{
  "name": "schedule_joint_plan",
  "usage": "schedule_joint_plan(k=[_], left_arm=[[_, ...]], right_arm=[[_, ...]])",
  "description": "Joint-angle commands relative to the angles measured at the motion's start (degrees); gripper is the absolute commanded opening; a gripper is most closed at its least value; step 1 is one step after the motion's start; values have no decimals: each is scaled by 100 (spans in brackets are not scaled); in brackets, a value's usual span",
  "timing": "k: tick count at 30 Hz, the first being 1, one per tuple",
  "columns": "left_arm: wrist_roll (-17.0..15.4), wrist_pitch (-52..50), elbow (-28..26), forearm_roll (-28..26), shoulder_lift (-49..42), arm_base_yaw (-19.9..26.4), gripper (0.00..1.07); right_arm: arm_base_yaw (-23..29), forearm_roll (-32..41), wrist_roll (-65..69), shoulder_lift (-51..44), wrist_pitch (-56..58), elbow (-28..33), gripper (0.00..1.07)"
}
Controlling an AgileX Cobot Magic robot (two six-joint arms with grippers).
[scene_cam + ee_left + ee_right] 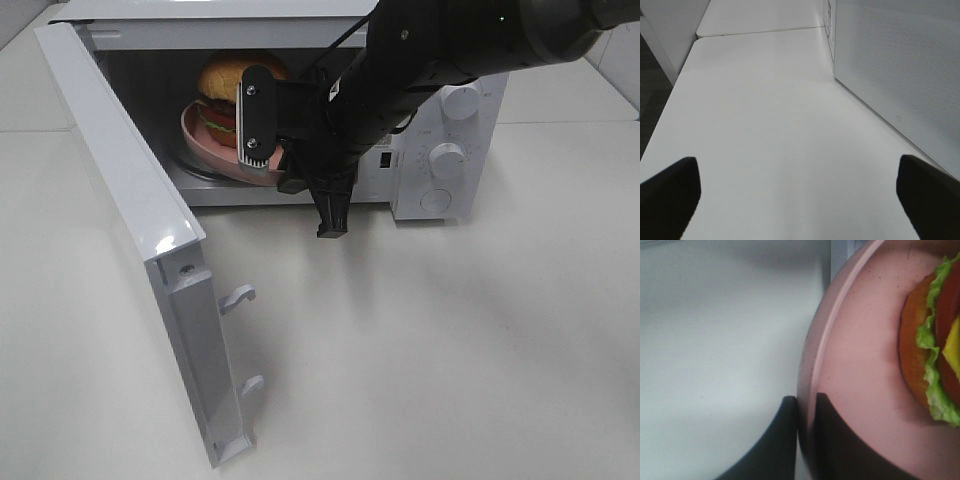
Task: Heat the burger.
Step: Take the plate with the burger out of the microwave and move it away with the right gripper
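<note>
The burger, with brown bun, green lettuce and yellow cheese, sits on a round pink plate inside the open microwave. My right gripper reaches into the cavity and is shut on the plate's near rim. In the right wrist view its dark fingers pinch the plate's rim, with the burger just beyond. The plate looks tilted and held a little above the microwave floor. My left gripper is open and empty over bare table, out of the exterior view.
The microwave door stands swung wide open on the left, its latch hooks pointing out. The control knobs are on the microwave's right. The left wrist view shows the microwave's perforated side wall and the table's edge.
</note>
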Motion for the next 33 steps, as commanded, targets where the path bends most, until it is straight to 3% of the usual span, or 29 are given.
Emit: schedule_joint_plan(k=[1,33], left_arm=[[-6,-17,11,0,-97,17,101],[-6,-17,11,0,-97,17,101]], right_arm=[[-143,-166,92,-304,-246,132,0],[252,-350,-143,-2269,-493,2011,0]])
